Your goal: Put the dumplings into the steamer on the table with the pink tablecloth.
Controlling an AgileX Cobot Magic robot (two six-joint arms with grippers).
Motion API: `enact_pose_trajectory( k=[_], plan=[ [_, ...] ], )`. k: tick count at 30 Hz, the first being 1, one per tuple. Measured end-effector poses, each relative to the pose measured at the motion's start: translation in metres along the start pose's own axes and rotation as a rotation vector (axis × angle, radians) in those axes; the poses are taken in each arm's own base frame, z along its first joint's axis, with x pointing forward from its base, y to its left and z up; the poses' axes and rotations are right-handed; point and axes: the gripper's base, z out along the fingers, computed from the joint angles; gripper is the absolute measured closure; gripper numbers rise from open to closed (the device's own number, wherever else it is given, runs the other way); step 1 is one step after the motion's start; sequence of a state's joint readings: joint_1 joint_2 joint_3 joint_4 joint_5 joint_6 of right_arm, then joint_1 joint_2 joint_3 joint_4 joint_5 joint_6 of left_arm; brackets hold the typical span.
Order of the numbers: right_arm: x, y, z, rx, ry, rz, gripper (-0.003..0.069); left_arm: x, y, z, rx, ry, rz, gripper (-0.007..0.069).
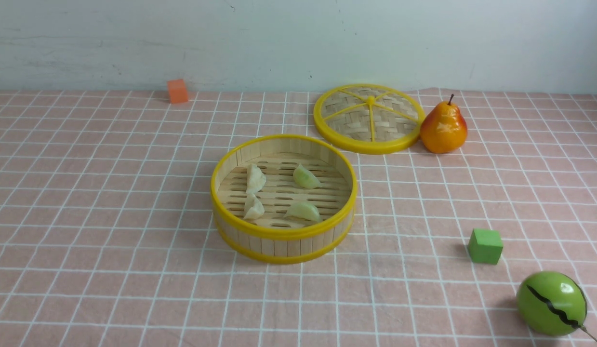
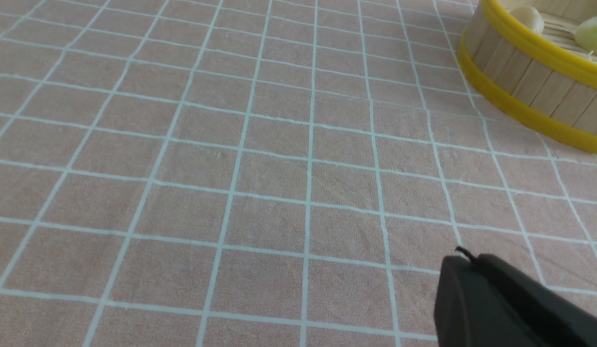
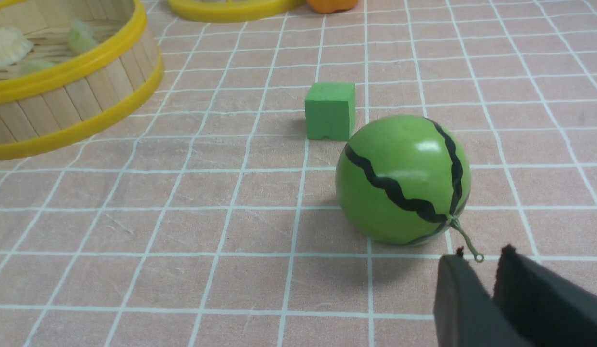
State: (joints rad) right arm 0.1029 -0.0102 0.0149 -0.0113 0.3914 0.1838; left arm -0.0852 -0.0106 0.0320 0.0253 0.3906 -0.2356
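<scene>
From the front cam I see neither arm. Orange cube (image 1: 177, 91) sits at 11 o'clock, far back by the wall. Steamer (image 1: 284, 198) is mid-table on the pink tablecloth (image 1: 110, 202), open. All four dumplings are in it: two cream dumplings (image 1: 255, 193) on the 9 o'clock side of the floor, two green dumplings (image 1: 305, 193) toward 3 o'clock, none touching each other as far as I can tell. Lid (image 1: 368, 118) lies flat at 1 o'clock from the steamer, close beside it, with the pear (image 1: 444, 128) just beside it on its 3 o'clock edge. Green cube (image 1: 485, 246) is at 4 o'clock from the steamer, toy watermelon (image 1: 552, 303) nearer me beyond that, the two close but apart.

Left gripper (image 2: 464, 258) shows in its wrist cam only: fingers pressed together, nothing between them, over bare cloth, steamer wall (image 2: 529, 72) off at the frame corner.

Right gripper (image 3: 486, 260) in its wrist cam: fingers slightly spread, narrow gap, pinching nothing. Watermelon (image 3: 403, 179) sits just ahead of the tips, its stem wire close to them; I can't tell if it touches. Green cube (image 3: 330, 110) is behind the melon.
</scene>
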Motion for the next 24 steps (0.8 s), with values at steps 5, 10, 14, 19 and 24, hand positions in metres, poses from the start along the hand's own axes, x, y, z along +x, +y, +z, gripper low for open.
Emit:
enact_pose_trajectory(
  k=[5,10,14,19,24],
  plan=[
    [0.0000,0.0000,0.0000,0.000,0.000,0.000,0.0530,0.0000,0.0000,0.0000,0.000,0.000,0.000,0.0627],
    [0.0000,0.0000,0.0000,0.000,0.000,0.000,0.0523,0.0000,0.0000,0.0000,0.000,0.000,0.000,0.0623],
    [0.0000,0.0000,0.0000,0.000,0.000,0.000,0.0517,0.0001,0.0000,0.0000,0.000,0.001,0.000,0.0621],
    [0.0000,0.0000,0.0000,0.000,0.000,0.000,0.0508,0.0001,0.0000,0.0000,0.000,0.001,0.000,0.0621],
    [0.0000,0.0000,0.0000,0.000,0.000,0.000,0.0501,0.0001,0.0000,0.0000,0.000,0.001,0.000,0.0615]
  ],
)
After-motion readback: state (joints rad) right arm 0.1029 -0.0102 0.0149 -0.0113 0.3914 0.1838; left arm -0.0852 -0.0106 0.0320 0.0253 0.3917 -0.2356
